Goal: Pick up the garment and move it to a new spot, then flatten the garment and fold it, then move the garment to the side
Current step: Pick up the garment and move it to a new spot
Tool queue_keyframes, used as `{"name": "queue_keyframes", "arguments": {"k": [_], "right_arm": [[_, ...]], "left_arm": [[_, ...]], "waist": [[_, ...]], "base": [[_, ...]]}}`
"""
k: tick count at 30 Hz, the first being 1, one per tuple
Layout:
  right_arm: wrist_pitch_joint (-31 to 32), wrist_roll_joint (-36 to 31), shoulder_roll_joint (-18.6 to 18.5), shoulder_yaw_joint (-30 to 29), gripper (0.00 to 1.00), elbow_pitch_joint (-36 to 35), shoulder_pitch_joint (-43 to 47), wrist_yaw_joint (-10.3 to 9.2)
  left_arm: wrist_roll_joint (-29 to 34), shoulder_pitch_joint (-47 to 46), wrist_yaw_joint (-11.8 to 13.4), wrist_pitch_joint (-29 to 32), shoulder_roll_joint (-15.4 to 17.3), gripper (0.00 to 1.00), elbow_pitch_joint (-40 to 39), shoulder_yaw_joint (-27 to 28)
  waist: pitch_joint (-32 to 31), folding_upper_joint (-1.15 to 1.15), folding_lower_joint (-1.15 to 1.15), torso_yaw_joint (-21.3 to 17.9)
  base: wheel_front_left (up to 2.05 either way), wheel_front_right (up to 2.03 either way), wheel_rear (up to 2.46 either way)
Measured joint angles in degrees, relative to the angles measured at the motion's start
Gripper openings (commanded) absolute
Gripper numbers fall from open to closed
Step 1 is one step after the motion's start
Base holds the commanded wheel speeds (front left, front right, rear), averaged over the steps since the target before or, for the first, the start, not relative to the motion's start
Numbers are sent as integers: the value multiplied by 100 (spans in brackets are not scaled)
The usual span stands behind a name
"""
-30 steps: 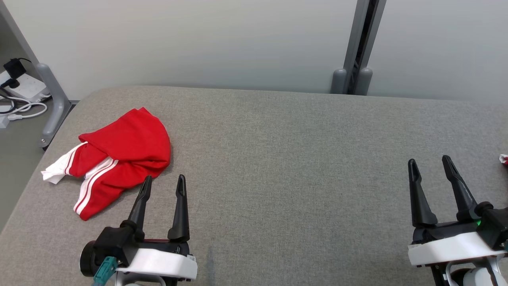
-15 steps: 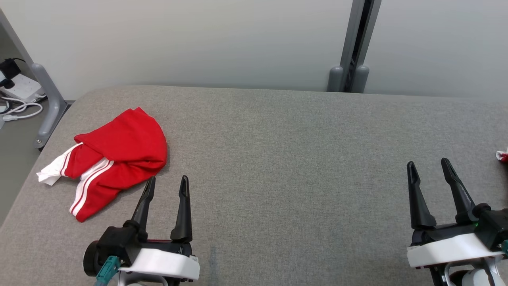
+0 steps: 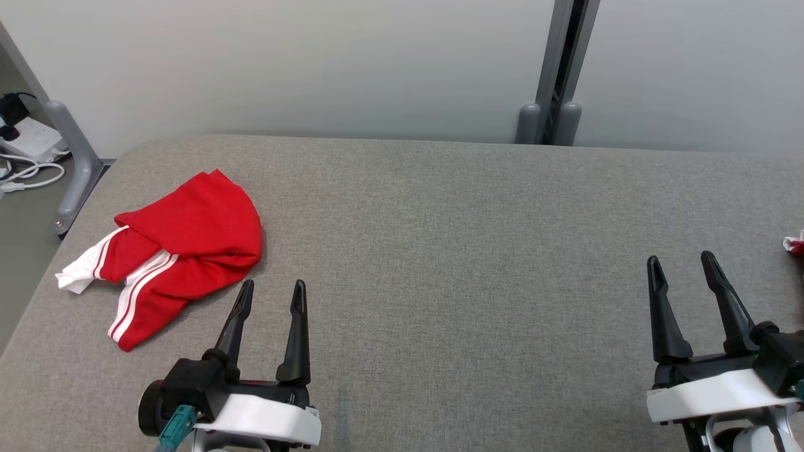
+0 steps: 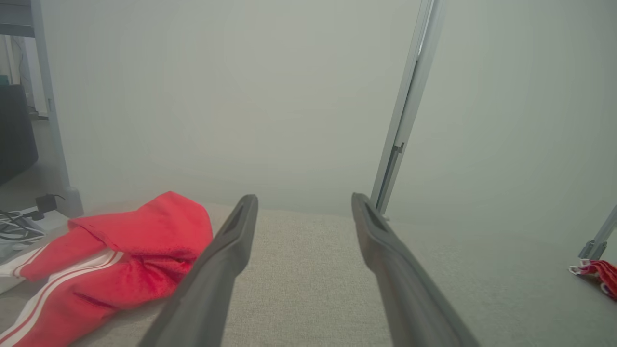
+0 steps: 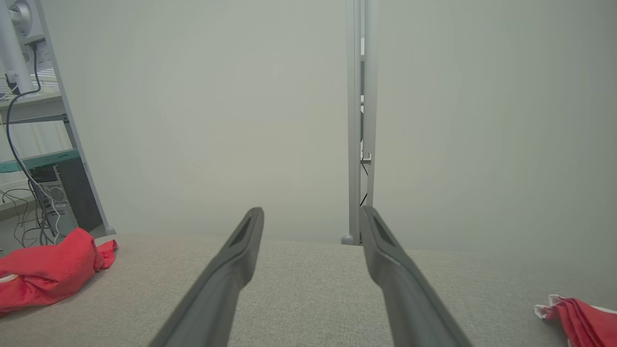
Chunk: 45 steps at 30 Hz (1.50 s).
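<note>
A crumpled red garment [image 3: 182,248] with white side stripes lies on the left part of the grey padded table [image 3: 471,251]. The left wrist view has the garment [image 4: 120,260] low on its left, and it sits far left in the right wrist view [image 5: 48,270]. My left gripper [image 3: 272,290] hovers open just right of and nearer than the garment, touching nothing; its fingers [image 4: 226,255] frame bare fabric. My right gripper [image 3: 681,262] stands open over the table's right side, nothing between its fingers [image 5: 241,260].
A second red and white cloth [image 3: 794,243] lies at the table's right edge, also low right in the right wrist view [image 5: 578,318]. A pale wall with a grey post [image 3: 553,69] backs the table. A metal leg [image 3: 69,157] and cables [image 3: 25,176] stand off the left edge.
The head camera has shifted slightly right, so the scene slid left. My left gripper has edged a little right and nearer; the garment lies as before. Both grippers stay open.
</note>
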Motion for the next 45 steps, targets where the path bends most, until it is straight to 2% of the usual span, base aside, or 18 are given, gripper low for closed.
{"name": "queue_keyframes", "arguments": {"k": [6,11,26,30,36,45], "right_arm": [[25,-14,0,-20,100,-3,2,0],[40,-44,3,24,100,-18,1,0],[19,-30,9,276,100,52,19,0],[58,-18,21,578,100,51,-135,0],[86,-4,-33,811,100,226,-489,0],[57,100,-90,856,100,414,-594,0]], "left_arm": [[21,-70,-47,0,1,100,46,-60],[42,-173,-47,0,0,100,80,-116],[55,-208,-37,0,1,100,169,-22],[41,-183,89,0,7,100,12,142],[-8,-54,240,0,0,100,-275,322],[-9,21,287,0,0,100,-334,344]], "waist": [[94,0,0,106],[197,0,0,363],[132,0,0,1765],[113,0,0,2076],[244,0,0,2184],[193,0,0,2169]], "base": [[0,0,0],[0,0,0],[0,0,0],[0,0,0],[0,0,0],[0,0,0]]}}
